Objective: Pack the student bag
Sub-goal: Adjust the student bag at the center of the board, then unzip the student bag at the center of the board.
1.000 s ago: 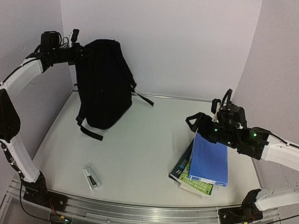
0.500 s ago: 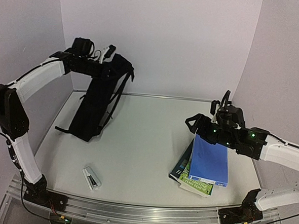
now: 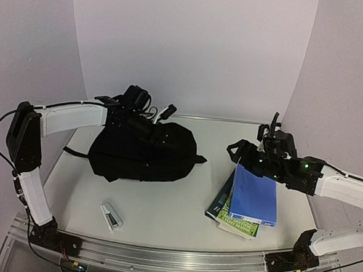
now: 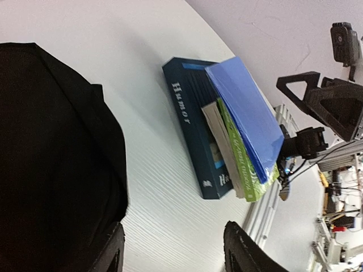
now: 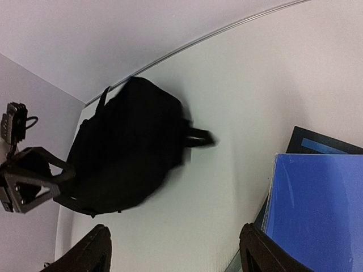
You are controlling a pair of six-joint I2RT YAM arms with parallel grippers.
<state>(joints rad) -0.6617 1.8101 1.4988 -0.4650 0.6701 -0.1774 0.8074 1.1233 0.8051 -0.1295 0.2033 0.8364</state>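
Note:
The student bag (image 3: 140,153) is a large black backpack lying flat on the left half of the table, one strap poking out to the right. It also shows as a blurred black mass in the right wrist view (image 5: 127,150). My left gripper (image 3: 159,130) hovers over the bag's far upper edge. It is open in the left wrist view (image 4: 176,255), with bare table between the fingers and the bag (image 4: 54,158) beside the left finger. My right gripper (image 3: 239,150) stands open above the far end of the book stack, nothing held (image 5: 178,255).
A stack of books lies at the right front: a blue book (image 3: 254,193) on top, a green one (image 3: 241,225) under it, and a dark navy "Humor" book (image 4: 190,119) at the bottom. A small white and grey object (image 3: 110,216) lies near the front left edge.
The left arm swung the bag from hanging at the back left down flat onto the table, and its jaws opened off it. The right arm barely moved.

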